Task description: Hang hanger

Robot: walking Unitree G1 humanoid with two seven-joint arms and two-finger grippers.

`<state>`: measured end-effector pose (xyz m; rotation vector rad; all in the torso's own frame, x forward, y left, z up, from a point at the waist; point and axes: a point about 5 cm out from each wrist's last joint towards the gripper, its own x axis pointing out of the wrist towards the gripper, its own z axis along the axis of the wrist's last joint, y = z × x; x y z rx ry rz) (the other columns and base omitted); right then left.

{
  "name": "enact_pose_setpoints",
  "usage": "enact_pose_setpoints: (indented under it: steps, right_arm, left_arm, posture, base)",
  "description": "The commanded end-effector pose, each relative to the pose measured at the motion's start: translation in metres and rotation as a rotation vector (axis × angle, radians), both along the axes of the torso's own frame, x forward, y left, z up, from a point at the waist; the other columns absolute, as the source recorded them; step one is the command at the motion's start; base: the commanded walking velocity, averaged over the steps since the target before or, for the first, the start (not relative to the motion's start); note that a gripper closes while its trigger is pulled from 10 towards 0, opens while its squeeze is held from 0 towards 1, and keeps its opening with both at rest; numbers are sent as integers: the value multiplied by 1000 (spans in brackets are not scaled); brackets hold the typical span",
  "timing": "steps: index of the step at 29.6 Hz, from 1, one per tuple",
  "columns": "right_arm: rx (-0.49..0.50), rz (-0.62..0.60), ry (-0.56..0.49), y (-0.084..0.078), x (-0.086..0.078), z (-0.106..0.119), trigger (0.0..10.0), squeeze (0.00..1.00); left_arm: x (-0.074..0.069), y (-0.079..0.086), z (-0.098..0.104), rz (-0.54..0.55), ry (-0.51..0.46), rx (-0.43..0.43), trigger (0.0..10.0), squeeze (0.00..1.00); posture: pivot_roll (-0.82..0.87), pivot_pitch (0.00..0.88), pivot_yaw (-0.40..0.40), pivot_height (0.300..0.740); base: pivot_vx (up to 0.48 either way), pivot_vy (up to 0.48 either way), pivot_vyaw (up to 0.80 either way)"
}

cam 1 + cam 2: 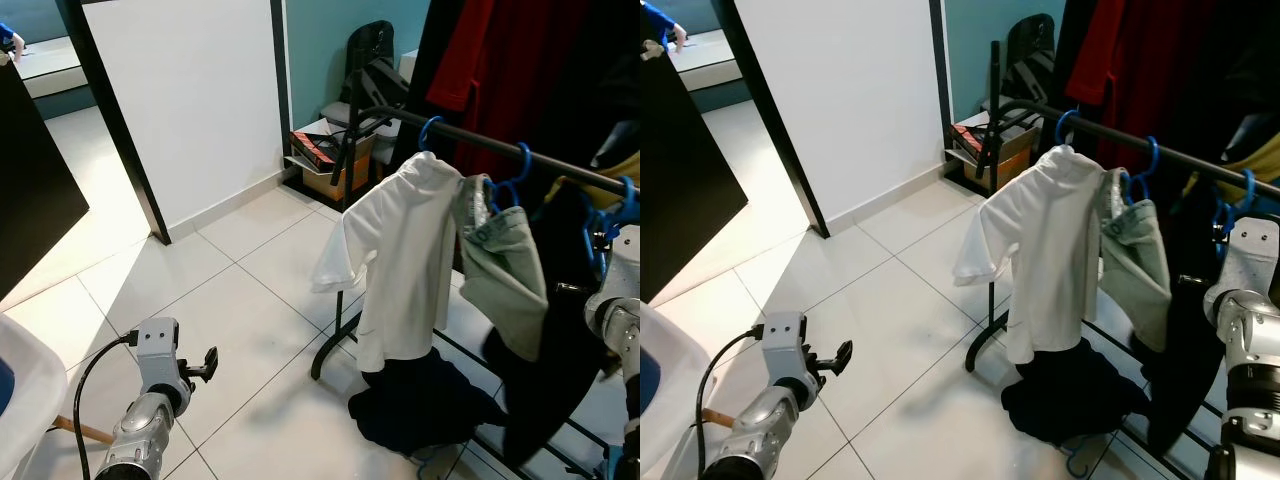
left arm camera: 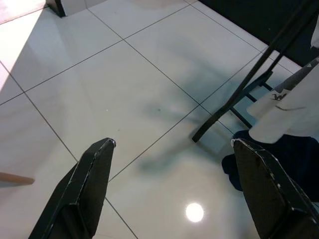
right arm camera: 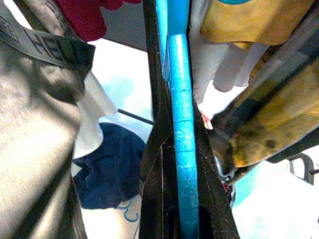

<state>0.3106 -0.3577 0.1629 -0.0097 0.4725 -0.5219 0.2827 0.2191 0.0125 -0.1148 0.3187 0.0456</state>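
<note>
My right pincer (image 3: 182, 164) is clamped on a blue hanger (image 3: 180, 119), whose flat plastic arm runs straight out between my two black fingers (image 3: 154, 174), pinched tight on both sides. From my head, the right arm (image 1: 1250, 330) is raised at about 3 o'clock, up against the black rail (image 1: 500, 145) of the clothes rack, among the dark garment (image 1: 560, 330) hanging there. Blue hooks (image 1: 520, 165) sit over that rail; I cannot tell which belongs to the hanger I hold. Further along the rail toward 12 o'clock hang a white shirt (image 1: 400, 260) and grey shorts (image 1: 500, 275). A dark blue cloth (image 1: 425, 400) lies heaped on the tiled floor (image 1: 230, 310) under the shirt.

My left pincer (image 2: 172, 149) is low at about 8 o'clock, fingers spread wide apart over the floor, holding nothing.
</note>
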Motion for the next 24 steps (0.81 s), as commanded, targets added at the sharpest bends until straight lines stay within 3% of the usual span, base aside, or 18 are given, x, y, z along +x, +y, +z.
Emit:
enact_pose_setpoints:
  steps: [1, 11, 20, 22, 24]
  right_arm:
    - [41, -8, -5, 2, 2, -3, 10000, 0]
    - [28, 7, -131, -2, 10, 16, 10000, 0]
    - [20, 53, -153, 3, 13, 21, 10000, 0]
    - [10, 144, -133, 13, 17, 22, 10000, 0]
    - [10, 144, -133, 13, 17, 22, 10000, 0]
  left_arm:
    - [-3, 1, -2, -6, 4, 7, 10000, 0]
    - [-5, -3, -3, -24, 4, -2, 10000, 0]
    - [-5, -3, -3, -34, 0, -10, 10000, 0]
    - [-4, -4, -1, -50, -12, -27, 10000, 0]
    - [-4, -4, -1, -50, -12, -27, 10000, 0]
  posture:
    - [-143, 0, 13, 740]
    - [-142, 0, 12, 740]
    - [-141, 0, 14, 740]
    - [-141, 0, 15, 740]
    - [-141, 0, 15, 740]
  base:
    - [0, 0, 0]
    - [0, 0, -475]
    - [0, 0, -633]
    - [0, 0, -634]
    - [0, 0, -638]
